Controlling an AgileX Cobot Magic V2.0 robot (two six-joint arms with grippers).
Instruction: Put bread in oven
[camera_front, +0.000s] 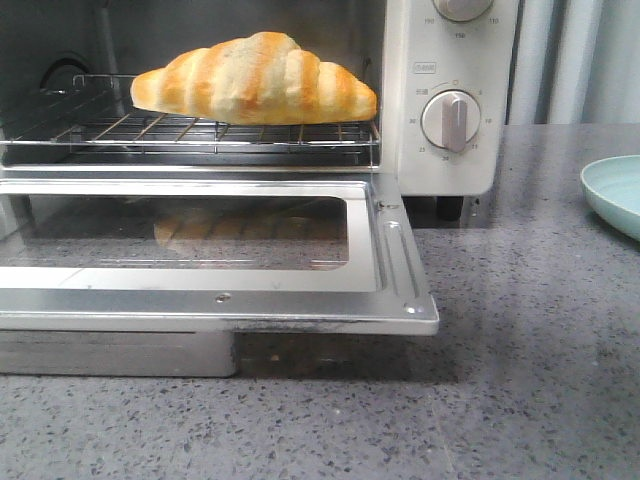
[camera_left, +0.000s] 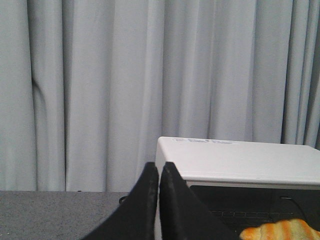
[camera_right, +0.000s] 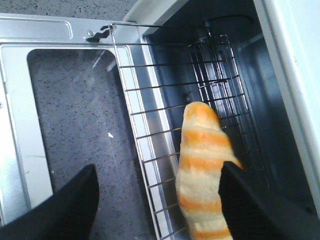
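The bread (camera_front: 255, 80), golden-orange with cream ridges, lies lengthwise on the wire rack (camera_front: 200, 130) inside the cream-white oven (camera_front: 450, 60), whose glass door (camera_front: 390, 270) hangs open and flat. No gripper shows in the front view. In the right wrist view my right gripper (camera_right: 159, 170) is open wide above the rack (camera_right: 150, 100). The bread (camera_right: 202, 165) lies between its fingers, close beside one fingertip (camera_right: 235, 195); I cannot tell if they touch. My left gripper (camera_left: 159, 167) is shut and empty, beside the oven's (camera_left: 240, 160) top corner. The bread's tip (camera_left: 280, 231) shows below.
A pale teal plate (camera_front: 615, 190) sits on the speckled grey countertop (camera_front: 520, 380) to the right of the oven. Beige knobs (camera_front: 452, 120) are on the oven's right panel. A metal tray (camera_front: 120, 352) lies under the open door. Grey curtains (camera_left: 100, 90) hang behind.
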